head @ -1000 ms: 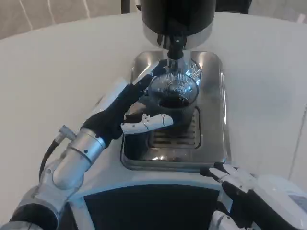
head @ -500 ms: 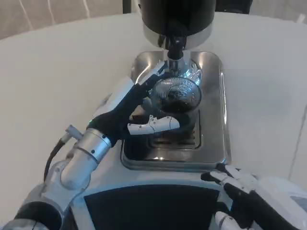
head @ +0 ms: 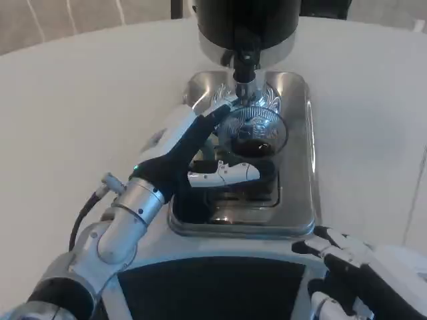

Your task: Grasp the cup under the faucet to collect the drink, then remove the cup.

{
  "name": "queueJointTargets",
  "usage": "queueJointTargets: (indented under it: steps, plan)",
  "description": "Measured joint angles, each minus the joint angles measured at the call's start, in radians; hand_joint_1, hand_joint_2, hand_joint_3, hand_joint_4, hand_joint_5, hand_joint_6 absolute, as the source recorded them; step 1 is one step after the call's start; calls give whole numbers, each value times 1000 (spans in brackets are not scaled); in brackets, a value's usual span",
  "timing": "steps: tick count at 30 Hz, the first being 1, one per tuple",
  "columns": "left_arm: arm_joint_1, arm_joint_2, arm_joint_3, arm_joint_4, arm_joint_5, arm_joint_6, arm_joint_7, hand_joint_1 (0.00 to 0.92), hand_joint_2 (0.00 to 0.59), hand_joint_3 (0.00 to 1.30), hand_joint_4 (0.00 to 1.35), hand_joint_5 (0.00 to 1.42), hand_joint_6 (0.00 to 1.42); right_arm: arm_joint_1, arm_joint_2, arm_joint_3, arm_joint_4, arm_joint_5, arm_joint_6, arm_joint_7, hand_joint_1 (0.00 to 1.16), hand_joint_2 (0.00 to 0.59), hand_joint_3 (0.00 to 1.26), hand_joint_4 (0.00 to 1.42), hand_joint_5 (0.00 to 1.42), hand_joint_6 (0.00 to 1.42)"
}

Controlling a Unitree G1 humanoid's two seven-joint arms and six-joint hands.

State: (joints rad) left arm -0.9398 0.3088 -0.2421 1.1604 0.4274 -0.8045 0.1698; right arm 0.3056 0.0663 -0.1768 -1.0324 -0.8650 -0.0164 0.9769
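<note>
Left hand at the cup beneath the faucet.
Clear cup (head: 252, 131) holding dark liquid stands on the steel drip tray (head: 297, 167), directly under the faucet (head: 244, 67) of the black machine (head: 247, 23) at 12 o'clock; left hand (head: 193, 150) wraps the cup from 9 o'clock, fingers on both sides of it; right hand (head: 350, 267) hovers at 5 o'clock, fingers apart, above the white table (head: 87, 100).

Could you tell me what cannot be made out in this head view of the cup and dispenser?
- The cup's near wall and base: hidden by the left hand wrapped around it.
- The dispenser's upper body: cut off by the top edge.
- The right hand: partly cut off at the bottom right corner.
- The drip tray's grate: largely covered by cup and hand.
</note>
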Motion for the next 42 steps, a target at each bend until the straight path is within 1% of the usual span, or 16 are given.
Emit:
queueJointTargets:
  steps: [3, 4, 9, 15, 18, 20, 21, 23, 25, 29, 30, 32, 35, 38, 42]
  plan:
    - [-1, -1, -6, -3, 9, 7, 21, 471, 103, 330, 429, 795, 1221, 1, 0, -1, 0, 0, 0, 0, 0, 586, 161, 0, 0, 0]
    - [-1, -1, -9, -3, 12, 8, 30, 501, 103, 348, 442, 807, 1240, 2, 0, -2, 0, 1, 0, -1, 0, 586, 161, 0, 0, 0]
    - [-1, -3, -24, -6, 22, 16, 70, 551, 104, 393, 486, 860, 1319, 4, 1, -11, 0, 6, 1, -5, 0, 586, 164, 0, 0, 0]
    - [-1, -3, -44, -9, 45, 25, 112, 582, 95, 516, 581, 944, 1407, 5, 1, -12, 0, 7, 6, -13, 6, 586, 172, 0, 0, 0]
    - [-1, -3, -51, -11, 56, 29, 135, 595, 87, 658, 737, 1068, 1424, 5, 1, -12, 0, 7, 9, -14, 13, 586, 185, 0, 0, 0]
    - [-1, -3, -54, -11, 57, 32, 149, 604, 85, 739, 811, 1128, 1424, 5, 1, -12, 0, 6, 11, -15, 18, 585, 186, 0, 0, 0]
    - [-2, -3, -55, -11, 60, 35, 157, 611, 82, 800, 873, 1199, 1424, 5, 1, -12, 0, 6, 14, -16, 20, 585, 186, 0, 0, 0]
    - [-2, -4, -56, -11, 62, 38, 174, 622, 82, 891, 962, 1283, 1424, 5, 1, -12, 0, 6, 17, -16, 24, 584, 186, 0, 0, 0]
    - [-1, -5, -56, -11, 65, 42, 194, 624, 72, 939, 1022, 1340, 1424, 5, 1, -12, 0, 6, 23, -17, 27, 584, 187, 0, 0, 0]
    - [1, -6, -55, -9, 68, 44, 207, 642, 34, 964, 1060, 1365, 1424, 3, 1, -6, 0, 4, 50, -17, 34, 583, 187, 0, 0, 0]
    - [1, -6, -54, -9, 68, 44, 207, 646, 26, 967, 1069, 1371, 1424, 2, 1, -5, 0, 3, 53, -17, 59, 576, 187, 0, 0, 0]
    - [2, -10, -48, -4, 57, 44, 203, 654, 14, 964, 1059, 1374, 1424, 0, 1, 1, 0, -3, 63, -17, 68, 575, 187, 0, 0, 0]
    - [2, -13, -38, 0, 42, 43, 186, 664, 6, 962, 1058, 1374, 1424, -3, 1, 7, 0, -9, 78, -17, 73, 576, 187, 0, 0, 0]
    - [8, -14, -15, 5, 8, 37, 150, 673, 0, 962, 1071, 1375, 1424, -5, 0, 16, 0, -13, 97, -17, 77, 577, 187, 0, 0, 0]
    - [26, -10, 0, 5, -23, 11, 118, 678, 0, 962, 1071, 1375, 1424, -19, -2, 28, 0, -26, 109, -17, 82, 574, 187, 0, 0, 0]
